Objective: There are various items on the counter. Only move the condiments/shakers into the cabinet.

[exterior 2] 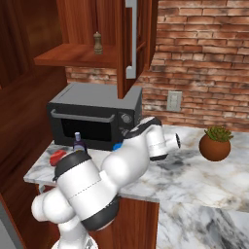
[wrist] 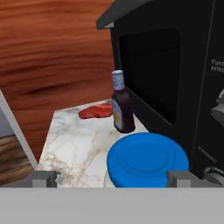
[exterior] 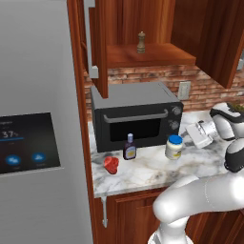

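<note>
The microwave (exterior: 136, 116) is taken as the landmark. The jar (exterior: 174, 147), white with a blue lid, is stood upright on the desk (exterior: 152, 171) just in front of the microwave's right end, its long axis vertical and the lid turned upward. The bottle (exterior: 129, 147) is also upright, cap on top, in front of the microwave door and to the jar's left. The red lump (exterior: 111, 164) is laid flat near the desk's front left corner, forward of the microwave. The pepper mill (exterior: 141, 42) is stood upright on the shelf of the cabinet (exterior: 152, 55) above the microwave, whose doors are swung open.

The tool (wrist: 111, 178) is held open, its two fingertips spread to either side of the jar lid, with nothing gripped. In the hand view the lid is seen from close above, with the bottle and the red lump beyond it along the microwave front. In the right base view the jar is mostly hidden behind the arm, and a potted plant (exterior 2: 215, 143) is shown on the desk well to the microwave's right.
</note>
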